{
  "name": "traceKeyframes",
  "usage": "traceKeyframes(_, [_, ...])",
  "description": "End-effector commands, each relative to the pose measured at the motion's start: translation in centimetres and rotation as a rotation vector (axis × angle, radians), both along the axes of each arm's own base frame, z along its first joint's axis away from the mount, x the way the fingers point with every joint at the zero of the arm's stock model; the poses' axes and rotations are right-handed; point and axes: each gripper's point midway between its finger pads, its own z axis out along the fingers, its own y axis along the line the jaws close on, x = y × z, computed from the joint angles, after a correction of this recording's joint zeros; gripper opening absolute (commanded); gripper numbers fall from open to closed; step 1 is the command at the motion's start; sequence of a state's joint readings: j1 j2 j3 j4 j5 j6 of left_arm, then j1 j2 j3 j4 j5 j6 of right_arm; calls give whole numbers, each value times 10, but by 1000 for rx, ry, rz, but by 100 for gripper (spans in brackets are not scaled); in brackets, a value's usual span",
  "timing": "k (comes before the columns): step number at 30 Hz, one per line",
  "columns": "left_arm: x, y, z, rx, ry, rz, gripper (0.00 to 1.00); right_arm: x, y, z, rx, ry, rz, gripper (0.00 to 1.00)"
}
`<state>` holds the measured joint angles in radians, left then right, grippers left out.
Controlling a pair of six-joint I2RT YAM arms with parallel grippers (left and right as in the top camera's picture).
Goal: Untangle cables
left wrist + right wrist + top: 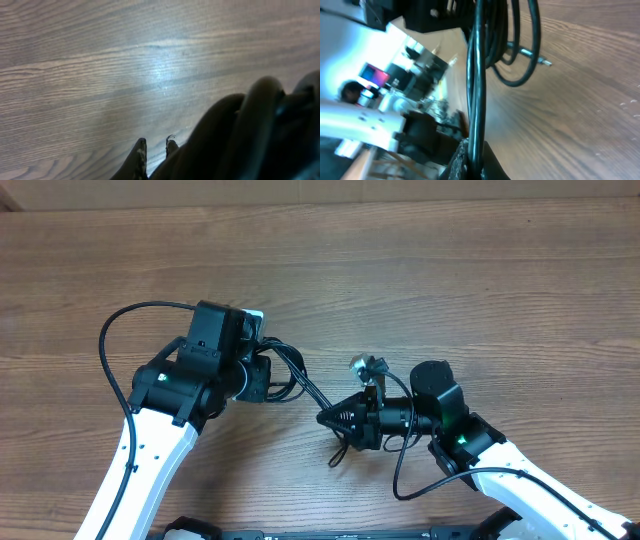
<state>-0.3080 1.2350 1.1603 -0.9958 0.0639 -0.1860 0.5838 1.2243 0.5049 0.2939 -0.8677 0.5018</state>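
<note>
Nearest to us, the right gripper (pixel 322 418) is held well above the table (pixel 450 270), pointing left. Its jaws are pinched tight on the cables (pixel 310 392). In its wrist view the fingertips (pixel 465 159) meet at the bottom edge with two or three black strands (pixel 475 75) clamped between them. The strands run straight up and look taut. Just below that gripper in the overhead view, one looped end (pixel 336 457) hangs in the air above the wood.

From the pinch the cables climb up and to the left to the left gripper (pixel 272 375). There they bunch into a few loops (pixel 292 370) at its tip. The right wrist view shows those loops (pixel 520 50) hanging under the dark body of the left gripper. A plug (pixel 542 61) with a small metal tip sticks out to the right, above the table. The left gripper is closed, and the cables seem to be held in it. Its own camera gives only blurred dark cords (pixel 250 130) close to the lens, so we cannot see the grip itself.

Beyond both arms the wood-grain table stretches to the far edge.
</note>
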Motion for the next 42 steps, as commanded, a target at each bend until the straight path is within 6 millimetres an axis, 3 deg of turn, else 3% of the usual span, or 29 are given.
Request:
traceKeyframes(1, [16,7,23,-23,-87,128,4,-13,5,14,59,169,57,4])
traceKeyframes(8, [16,-20,30,-50,-130,53,4,-8,8,38,140,154,45,4])
traceKeyframes(18, [2,-80,41,-115,-179,-95,4,12,7,38,146,178,-75,4])
traceKeyframes(26, [-13,-107,30,-88,-159,-224,4,22,5,31,123,196,-142,4])
traceKeyframes(36, [-51,-147,31,-196,-108,-586,4,47,-3,24,104,184,-300,4])
traceKeyframes(42, [-71,-141,20,-150,-60,-711,4,59,-10,23,108,198,-362,4])
